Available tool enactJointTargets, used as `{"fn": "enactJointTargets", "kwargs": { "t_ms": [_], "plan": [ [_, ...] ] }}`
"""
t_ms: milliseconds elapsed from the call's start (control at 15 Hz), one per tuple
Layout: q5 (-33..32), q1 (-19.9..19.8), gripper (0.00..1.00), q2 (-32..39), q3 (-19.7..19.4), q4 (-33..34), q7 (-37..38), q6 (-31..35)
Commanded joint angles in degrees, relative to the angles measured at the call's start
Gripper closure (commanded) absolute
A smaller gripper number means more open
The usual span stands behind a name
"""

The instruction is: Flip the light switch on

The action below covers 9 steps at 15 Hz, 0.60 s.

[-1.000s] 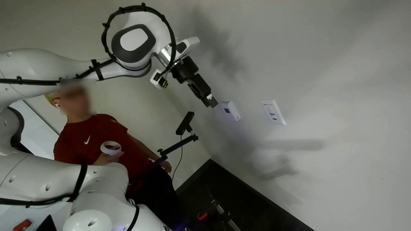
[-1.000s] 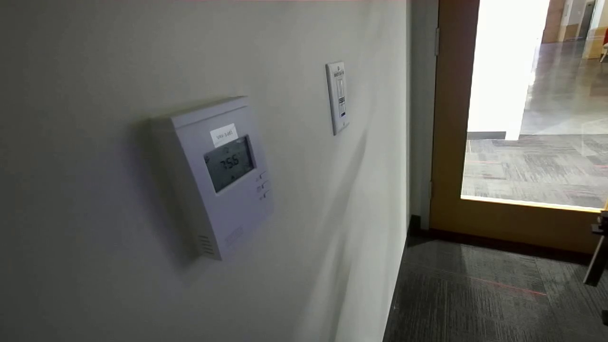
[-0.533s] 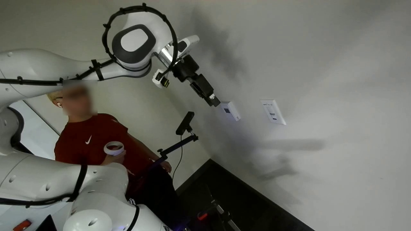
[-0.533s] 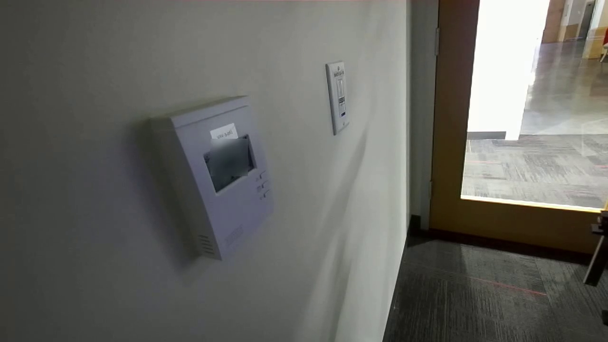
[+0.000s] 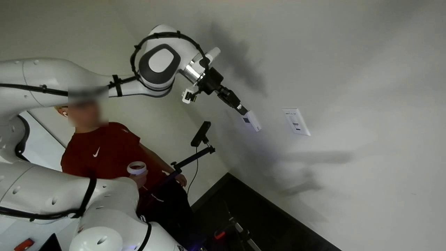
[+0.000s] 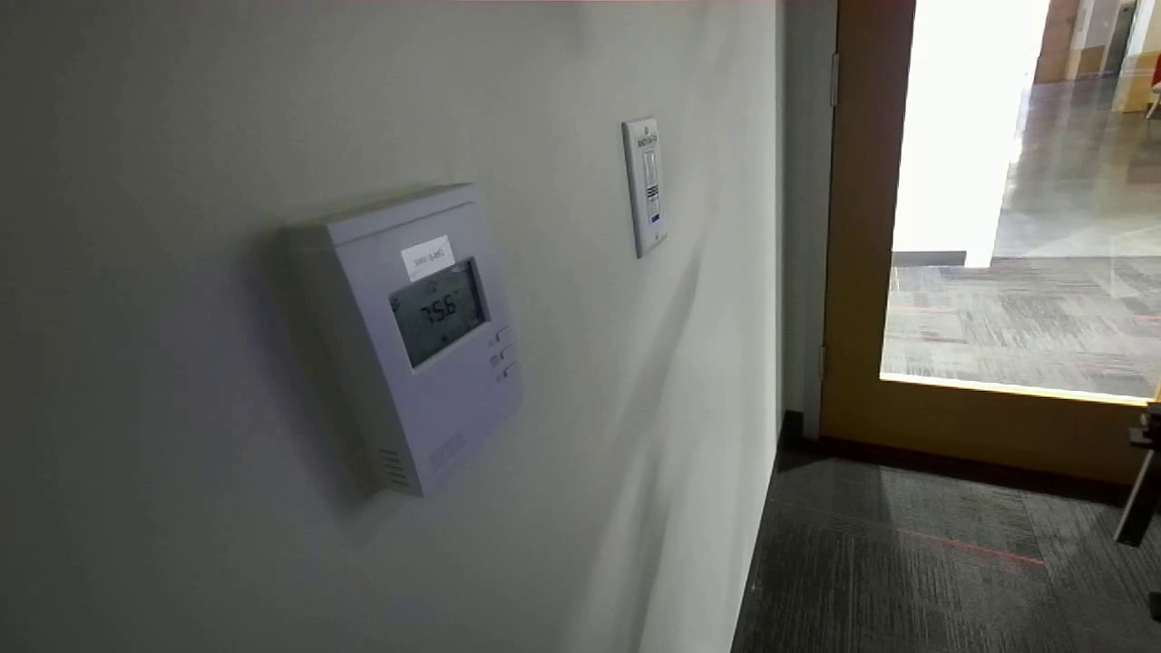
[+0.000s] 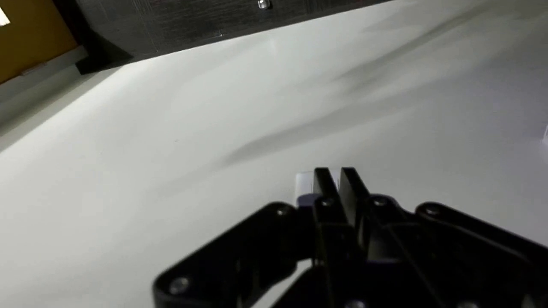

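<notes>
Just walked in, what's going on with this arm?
The Panda arm reaches toward the light switch, apparently teleoperated by the person in red, who holds a white controller. The gripper holds nothing: its fingers sit close together with a narrow gap, overlapping the switch in the wrist view. In an exterior view, nothing touches the switch. Whether it's on, I can't tell. A thermostat is mounted beside the switch.

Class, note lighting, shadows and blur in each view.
In an exterior view, soft shadows darken the wall and a person's face is blurred; in an exterior view, the door's glass partly glares white; in the wrist view, the claw looks mostly black.
</notes>
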Motion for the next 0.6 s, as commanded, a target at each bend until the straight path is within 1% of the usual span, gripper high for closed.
{"fn": "enactJointTargets", "kwargs": {
  "t_ms": [0,67,133,267,467,533],
  "plan": [
    [-3.35,-1.39,1.00,4.96,2.84,-0.92,6.71,6.78],
    [-4.87,-1.86,1.00,6.44,3.75,-0.60,8.53,7.04],
    [-2.75,-0.11,0.99,3.88,1.81,-1.02,5.40,4.98],
    [-3.89,-0.30,0.99,6.00,2.48,-1.03,7.13,5.94],
    [-4.08,-0.43,1.00,6.54,2.51,-0.96,7.32,6.16],
    [-2.91,-0.02,1.00,8.02,1.48,-0.86,5.34,7.60]
  ]
}}
